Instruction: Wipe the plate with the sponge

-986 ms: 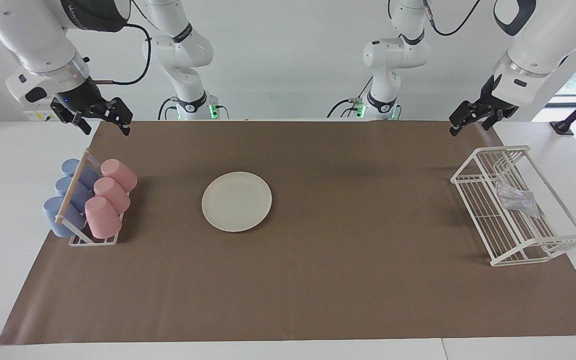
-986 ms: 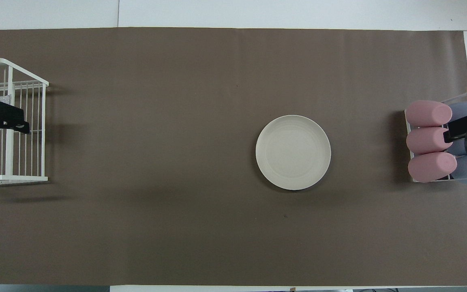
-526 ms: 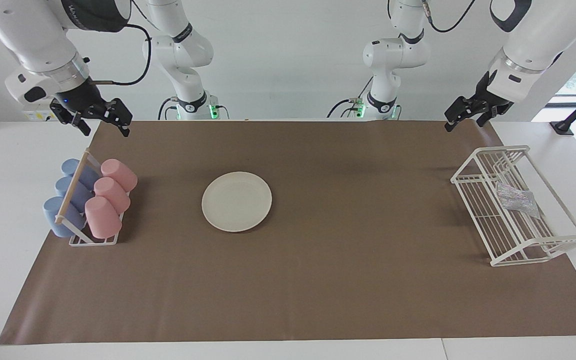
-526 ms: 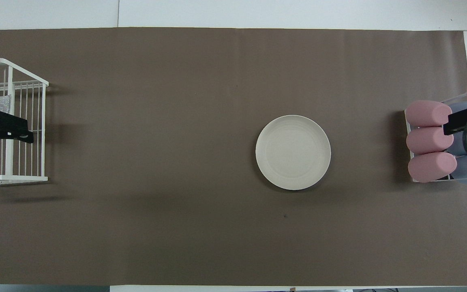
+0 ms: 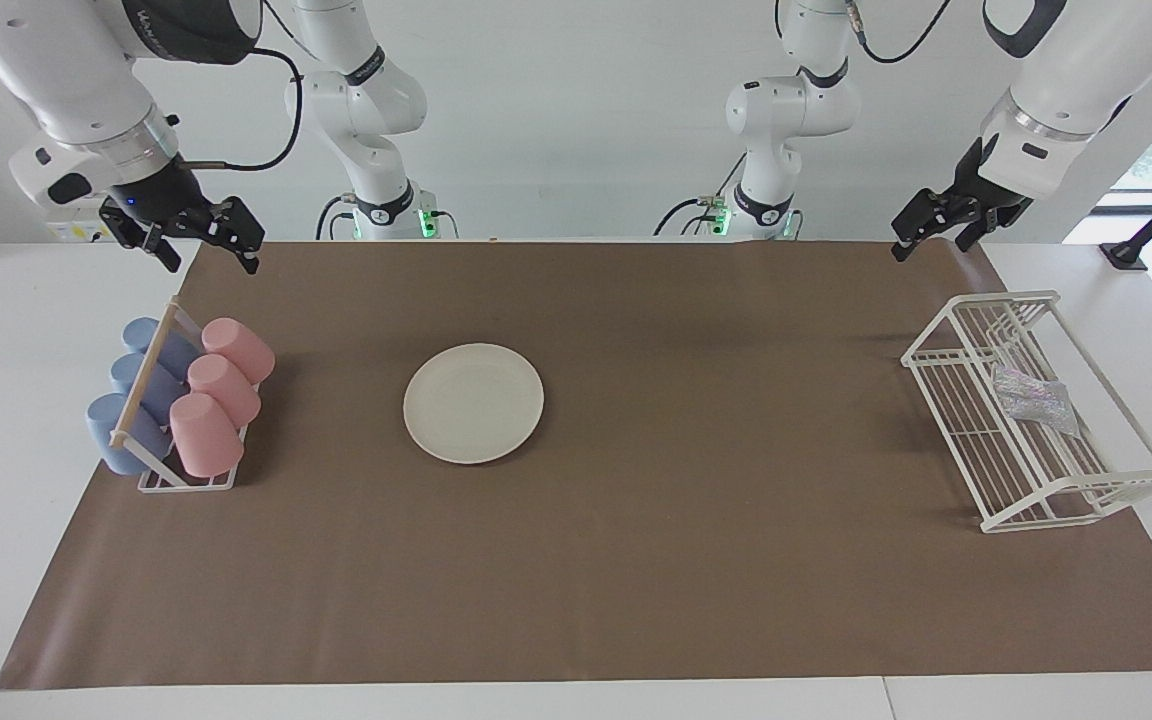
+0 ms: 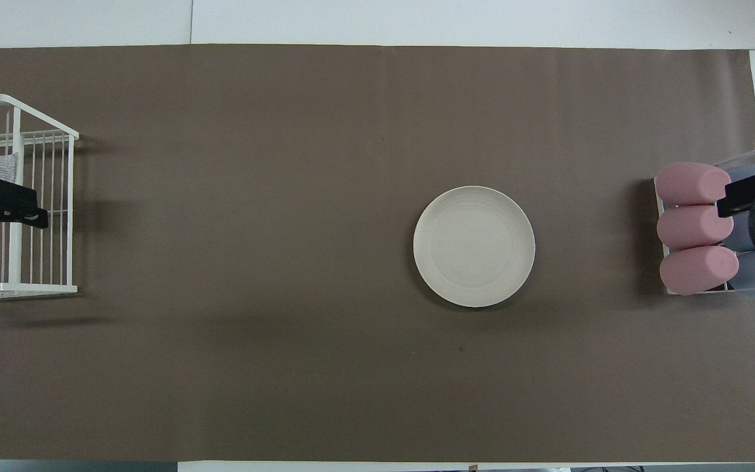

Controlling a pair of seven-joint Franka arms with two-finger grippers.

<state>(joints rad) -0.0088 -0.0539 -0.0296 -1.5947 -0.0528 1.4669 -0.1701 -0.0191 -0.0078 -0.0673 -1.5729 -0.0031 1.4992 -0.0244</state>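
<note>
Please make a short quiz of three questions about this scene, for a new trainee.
1. True or false: the sponge lies on the plate.
2. How many pink cups are in the cup rack?
3. The left gripper is: A) open and empty, B) shut on the sponge, C) resting on the plate.

Key:
1. False; it lies in the white wire rack.
2. Three.
3. A; the right gripper is open too.

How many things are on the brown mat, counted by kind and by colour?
Pink cups: 3
Blue cups: 3
Plate: 1
Sponge: 1
Cup rack: 1
White wire rack: 1
Total: 10
</note>
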